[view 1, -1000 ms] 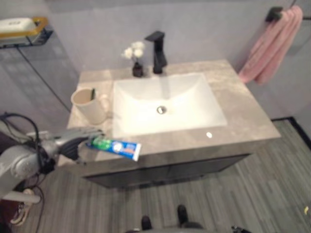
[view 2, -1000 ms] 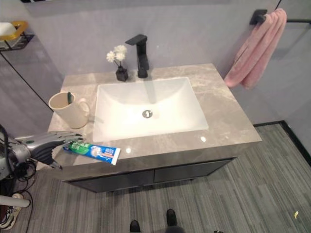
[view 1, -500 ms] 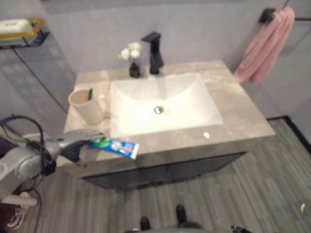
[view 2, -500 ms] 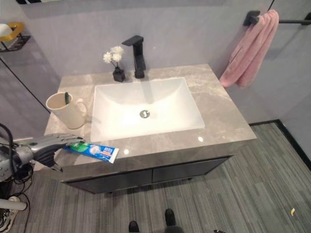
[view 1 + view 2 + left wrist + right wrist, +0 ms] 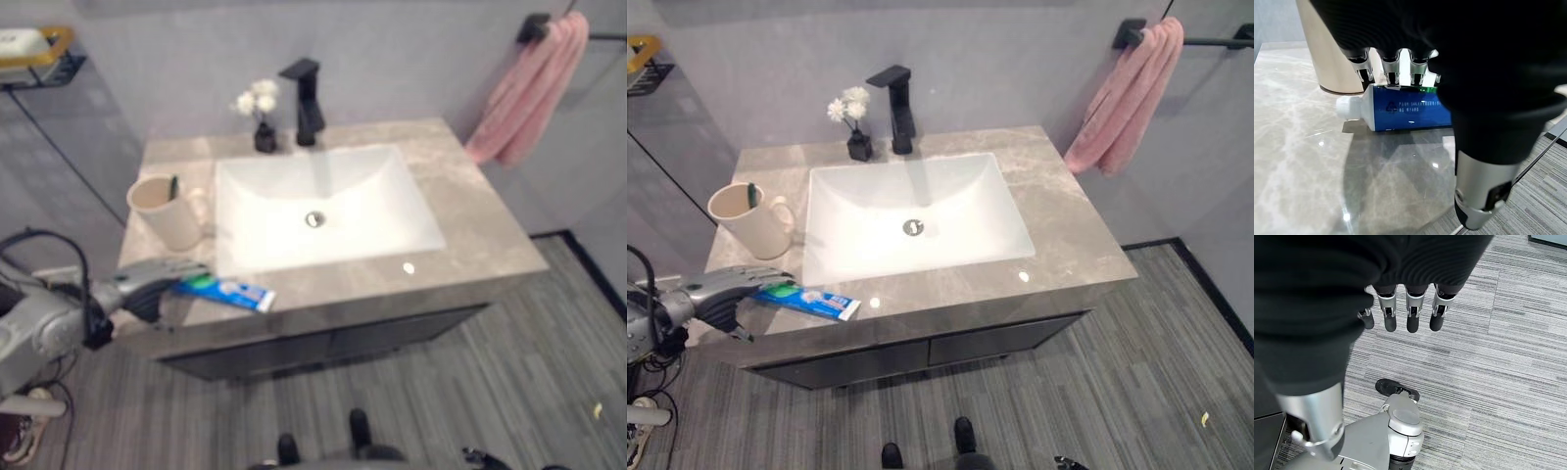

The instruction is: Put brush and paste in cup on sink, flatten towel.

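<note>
Left robot hand over the toothpaste at the table's front left edge

The left robot hand [image 5: 730, 292] reaches with straight, relaxed fingers [image 5: 1392, 73] resting on the toothpaste tube [image 5: 810, 301], which lies flat on the grey table [image 5: 1068, 250] near the cream cup [image 5: 743, 219]; a brush [image 5: 752, 195] stands in the cup. The right robot hand [image 5: 1400, 308] hangs above the floor, fingers loose and apart, empty. The pink towel [image 5: 1122, 93] hangs bunched on its wall bar.
</note>
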Available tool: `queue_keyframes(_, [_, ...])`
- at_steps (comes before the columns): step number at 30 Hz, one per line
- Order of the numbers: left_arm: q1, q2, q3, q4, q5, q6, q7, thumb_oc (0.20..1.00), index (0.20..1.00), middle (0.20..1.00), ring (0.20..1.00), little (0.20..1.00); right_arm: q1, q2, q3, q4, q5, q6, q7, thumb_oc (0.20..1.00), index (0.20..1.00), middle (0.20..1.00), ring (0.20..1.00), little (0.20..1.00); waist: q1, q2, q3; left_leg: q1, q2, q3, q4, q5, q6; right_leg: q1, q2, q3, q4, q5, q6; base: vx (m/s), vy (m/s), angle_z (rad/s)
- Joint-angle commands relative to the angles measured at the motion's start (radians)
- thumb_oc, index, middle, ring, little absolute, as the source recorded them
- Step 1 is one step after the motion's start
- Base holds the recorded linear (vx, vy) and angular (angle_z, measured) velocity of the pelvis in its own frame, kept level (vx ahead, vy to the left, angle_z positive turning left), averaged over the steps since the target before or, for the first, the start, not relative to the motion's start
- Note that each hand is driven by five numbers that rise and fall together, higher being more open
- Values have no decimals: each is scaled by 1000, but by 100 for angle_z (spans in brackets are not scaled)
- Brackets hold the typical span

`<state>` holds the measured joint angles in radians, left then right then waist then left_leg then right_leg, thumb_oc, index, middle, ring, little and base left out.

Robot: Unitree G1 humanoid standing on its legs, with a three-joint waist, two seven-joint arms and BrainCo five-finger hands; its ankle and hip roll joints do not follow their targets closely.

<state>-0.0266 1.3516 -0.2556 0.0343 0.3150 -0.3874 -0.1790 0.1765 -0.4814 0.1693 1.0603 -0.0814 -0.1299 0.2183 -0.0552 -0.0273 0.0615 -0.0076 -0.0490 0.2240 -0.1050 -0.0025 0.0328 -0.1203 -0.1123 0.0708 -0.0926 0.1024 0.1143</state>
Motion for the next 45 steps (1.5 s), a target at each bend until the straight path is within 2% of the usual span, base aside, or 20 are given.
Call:
queue_keyframes(1, [-36,-8,39,60,15,-5,28,1000,1000,1000,1000,1000,14,-78,10,-3,-23,-14,-1,1000,1000,1000,1000,1000,-11,10,3,-27,-9,1,18,-109,39,11,-59,-73,5,2,81,0,0,0])
queue_keyframes(17, [-55,-20,11,67,56,-1,48,1000,1000,1000,1000,1000,24,-100,12,-82,-30,-23,-5,1000,1000,1000,1000,1000,-14,0,12,-62,-8,4,18,-95,35,-26,-56,-64,5,10,77,-3,-1,-2])
queue_keyframes(18, [-54,-20,12,66,58,-1,50,730,730,730,730,730,25,-101,11,-85,-30,-23,-5,1000,1000,1000,1000,1000,-13,-1,13,-65,-7,5,18,-95,35,-29,-56,-63,5,11,76,-16,-3,-10])
queue_keyframes(19, [-54,-19,11,66,59,-2,50,589,589,589,589,589,25,-102,12,-84,-31,-24,-5,1000,1000,1000,1000,1000,-13,-3,14,-66,-6,6,18,-93,35,-31,-55,-64,5,11,76,-10,-5,-8])
queue_keyframes(20, [-54,-18,12,65,62,-1,51,564,564,564,564,564,25,-103,12,-89,-33,-24,-6,1000,1000,1000,1000,1000,-13,-4,15,-67,-6,7,18,-93,35,-33,-54,-62,5,11,76,-8,-5,-3])
queue_keyframes(21, [-53,-25,9,75,69,-2,57,354,354,354,354,354,25,-103,12,-85,-35,-26,-9,1000,1000,1000,1000,1000,-13,-5,15,-70,-6,8,18,-93,34,-36,-54,-60,5,11,76,-9,-8,-4])
queue_keyframes(22, [-52,-24,9,70,77,-2,58,200,200,200,200,200,28,-104,11,-95,-39,-27,-11,1000,1000,1000,1000,1000,-13,-7,16,-70,-5,11,18,-93,34,-37,-54,-59,5,11,76,-8,-7,-6])
queue_keyframes(45, [83,-41,22,17,171,-20,53,200,200,200,200,200,41,-104,-31,-85,-40,-35,-51,1000,1000,1000,1000,1000,-3,-6,24,-56,0,19,18,-91,29,-28,-51,-60,5,4,70,-5,-4,-2])
